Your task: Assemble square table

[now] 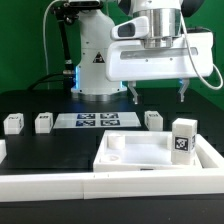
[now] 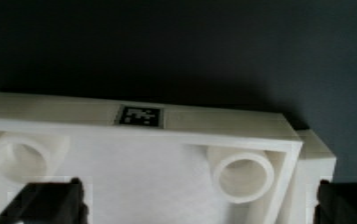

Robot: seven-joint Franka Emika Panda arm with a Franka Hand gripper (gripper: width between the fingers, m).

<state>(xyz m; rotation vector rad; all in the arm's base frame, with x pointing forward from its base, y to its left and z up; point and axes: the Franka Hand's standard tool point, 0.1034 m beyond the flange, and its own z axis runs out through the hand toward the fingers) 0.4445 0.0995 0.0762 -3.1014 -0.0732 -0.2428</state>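
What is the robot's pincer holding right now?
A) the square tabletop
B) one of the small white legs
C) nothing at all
C: the pincer hangs open above the white tabletop, and both views show nothing between its fingers.

The black table [image 1: 50, 155] carries a white plastic square slab [image 1: 150, 166] near one corner; three white blocky legs [image 1: 44, 122] and the marker board [image 1: 95, 121] sit toward its far edge.
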